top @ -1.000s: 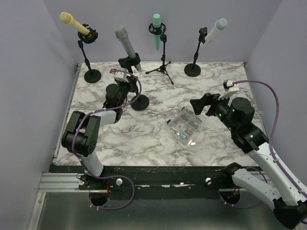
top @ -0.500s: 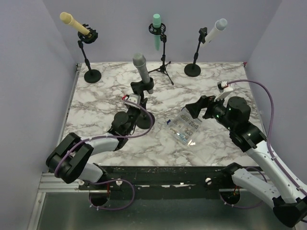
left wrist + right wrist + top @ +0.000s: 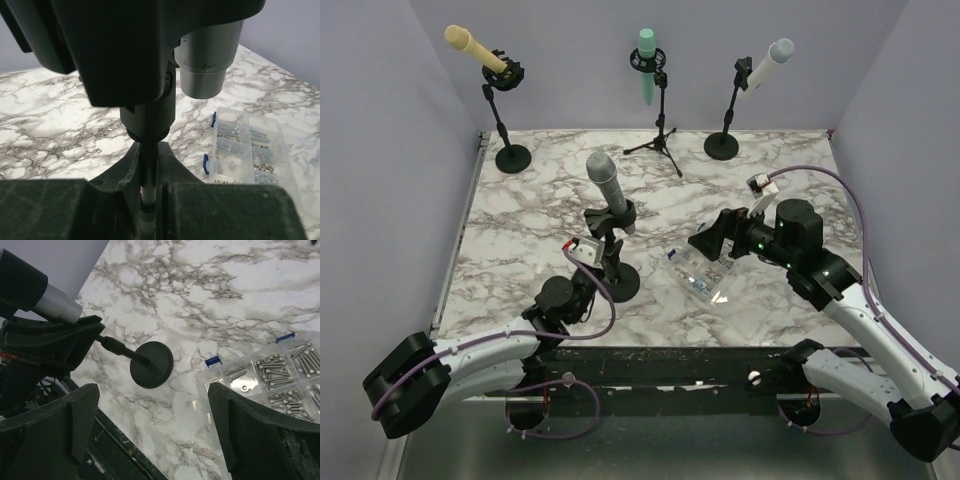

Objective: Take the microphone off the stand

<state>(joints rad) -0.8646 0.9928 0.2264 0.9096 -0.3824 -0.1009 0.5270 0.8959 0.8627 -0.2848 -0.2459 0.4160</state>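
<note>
Grey microphone point(image 3: 605, 180) still clipped in its stand point(image 3: 616, 283), whose pole the left gripper point(image 3: 592, 262) clamps, while the right gripper point(image 3: 712, 240) hovers spread wide and empty; removal not yet begun.

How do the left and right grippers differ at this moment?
The left gripper is shut on the pole of the stand, below the microphone; the right gripper is open and holds nothing. The left touches the stand; the right hangs apart from it, by the screw box. Both face the stand.
</note>
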